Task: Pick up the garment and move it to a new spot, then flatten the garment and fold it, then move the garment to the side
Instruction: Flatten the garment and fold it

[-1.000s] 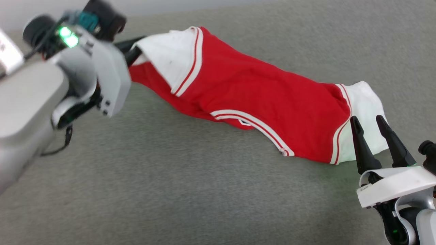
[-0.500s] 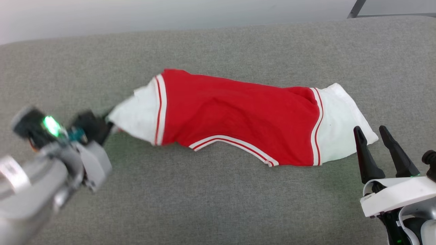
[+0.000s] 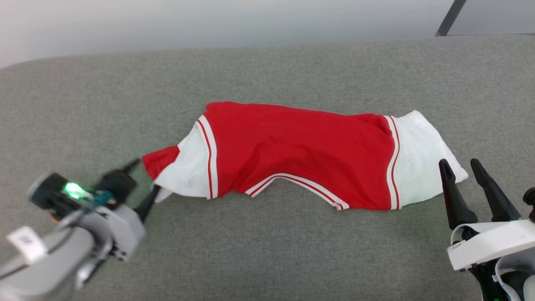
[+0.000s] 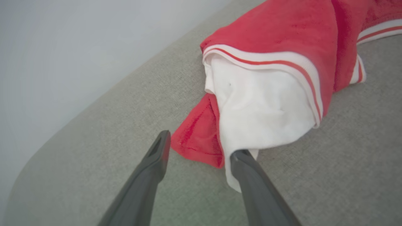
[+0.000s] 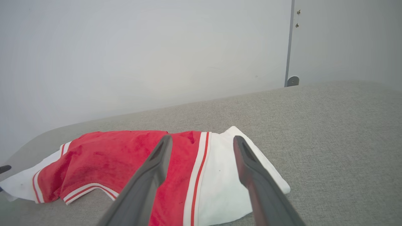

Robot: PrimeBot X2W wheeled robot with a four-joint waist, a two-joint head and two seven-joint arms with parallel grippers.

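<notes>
**Left end effector (image 4: 201, 143) open at the garment's sleeve end**

Its 2 dark fingers (image 4: 251, 185) stand apart, gripping nothing. A red corner of the garment (image 3: 301, 154) lies on the surface between their tips, and the white cloth just meets the tip of 1 finger. In the head view this end effector sits at the lower left, pointing up and to the right at that end of the shirt.

The garment lies stretched sideways across the middle of the grey fabric worktop (image 3: 267, 251), bunched rather than flat. Its red body is in the centre, with 1 white sleeve (image 3: 190, 175) at the robot's left end and the other white sleeve (image 3: 418, 159) at the right end. Striped trim runs along both sleeve seams and curves along the near edge.

The right end effector (image 3: 459, 164) is at the lower right, its 2 fingers spread wide and empty, tips just beside the right sleeve. A pale wall (image 3: 209, 21) rises behind the worktop.
</notes>
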